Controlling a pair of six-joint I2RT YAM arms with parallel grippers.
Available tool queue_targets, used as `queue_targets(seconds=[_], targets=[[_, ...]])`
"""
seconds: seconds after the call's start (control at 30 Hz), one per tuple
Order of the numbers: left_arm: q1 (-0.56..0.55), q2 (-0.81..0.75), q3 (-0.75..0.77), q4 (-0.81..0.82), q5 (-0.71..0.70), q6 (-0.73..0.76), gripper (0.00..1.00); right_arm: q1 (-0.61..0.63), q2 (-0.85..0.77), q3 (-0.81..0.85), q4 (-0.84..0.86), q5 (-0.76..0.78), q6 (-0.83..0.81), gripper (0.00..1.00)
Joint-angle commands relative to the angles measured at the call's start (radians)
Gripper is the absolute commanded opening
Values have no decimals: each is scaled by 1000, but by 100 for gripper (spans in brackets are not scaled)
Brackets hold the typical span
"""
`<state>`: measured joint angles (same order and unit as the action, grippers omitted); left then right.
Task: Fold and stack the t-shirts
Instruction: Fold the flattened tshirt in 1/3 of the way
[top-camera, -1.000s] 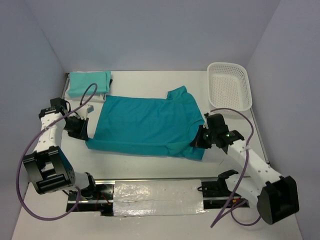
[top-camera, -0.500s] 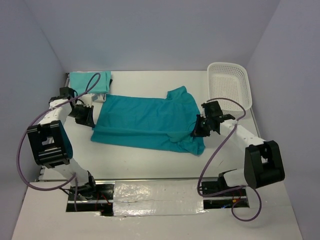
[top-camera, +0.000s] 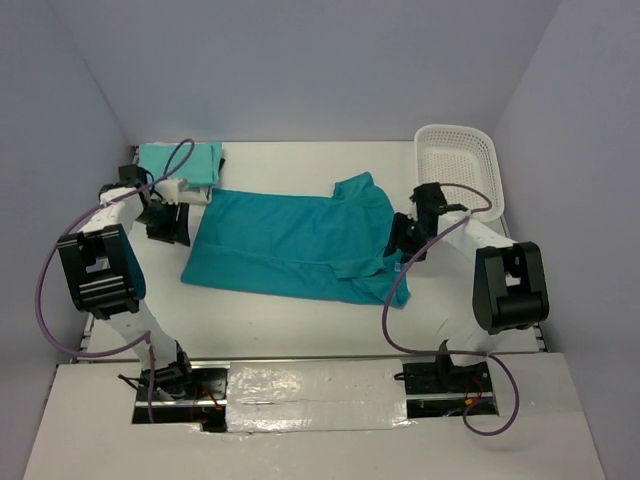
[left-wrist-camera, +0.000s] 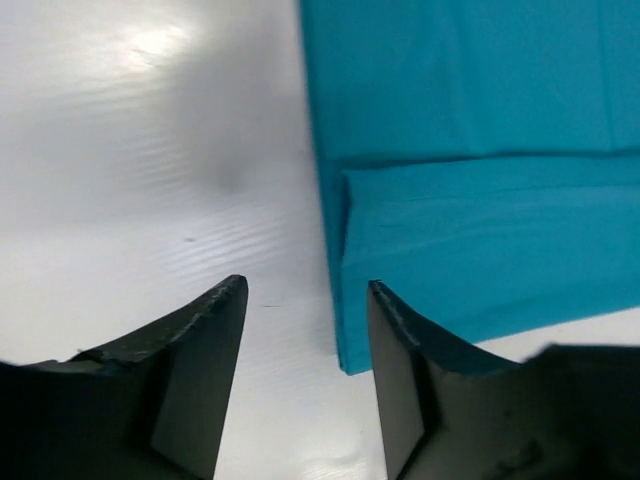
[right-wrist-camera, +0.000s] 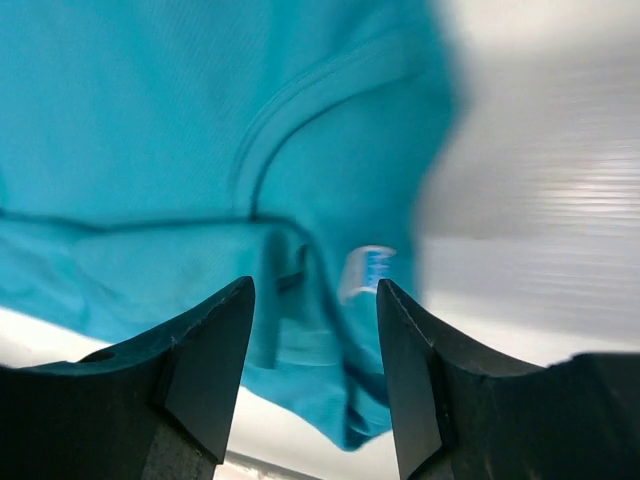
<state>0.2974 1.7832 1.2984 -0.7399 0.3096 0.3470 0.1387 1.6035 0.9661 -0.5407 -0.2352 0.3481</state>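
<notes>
Currently the teal t-shirt (top-camera: 290, 240) lies spread across the middle of the table (top-camera: 280, 330), its long axis running left to right, with the near edge turned up over the body as a flat folded band. You can see that band in the left wrist view, a second layer lying square on the first. Left gripper (left-wrist-camera: 305, 290): fingers apart, nothing between them, bare table underneath, and the shirt's left edge just beside the right-hand finger. Right gripper (right-wrist-camera: 315, 288): fingers likewise apart and gripping nothing, hanging over the collar end of the same shirt. The collar seam and a small pale label (right-wrist-camera: 368, 268) show in the gap. This view is blurred toward its right side, so you cannot tell whether the fingertips touch the cloth. Surroundings: a folded mint t-shirt (top-camera: 178, 163) sits at the far left corner, close behind the left gripper. A dark strip shows along its right side, too small to identify. A white lattice basket (top-camera: 456, 130) stands at the far right corner, just behind the right arm's wrist. One short sleeve (top-camera: 362, 190) sticks out from the far edge of the teal shirt, near the right gripper. Note the cabling: the left arm's purple cable (top-camera: 41, 300) arcs up over the mint shirt, and the right arm's purple cable (top-camera: 386, 318) curves in front of the basket's near rim and drops across the table beside the shirt's right end. Both arms reach well out from their bases, one at each end of the shirt.
</notes>
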Motion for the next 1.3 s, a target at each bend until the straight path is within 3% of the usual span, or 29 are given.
queue_targets(seconds=[0.0,0.2,0.4,0.7,0.77,0.83,1.0,1.07,1.27], targets=[[54,-1,99,-36,-12,-71,64,-68,-57,86,-56,37,14,60],[59,-71,3,-131,11,-40,66,-67,-232,-39,-139,34,75,58],[39,-88,-155,-135,-46,-2,66,-56,-378,-285,-82,-64,155,38],[-7,-36,-191,-96,-17,7,64,-30,-375,-351,-15,-107,172,44],[-24,-24,-198,-88,-18,6,58,-30,-370,-359,-10,-102,170,43],[-27,1,-200,-90,-10,7,44,-28,-360,-362,-13,-110,167,42],[-27,13,-206,-81,-12,15,0,-27,-360,-376,18,-130,161,16],[-27,12,-211,-84,-17,20,0,-36,-324,-348,5,-101,146,0],[-26,-71,-269,-41,-102,41,0,-106,-309,-256,-53,-23,135,0]])
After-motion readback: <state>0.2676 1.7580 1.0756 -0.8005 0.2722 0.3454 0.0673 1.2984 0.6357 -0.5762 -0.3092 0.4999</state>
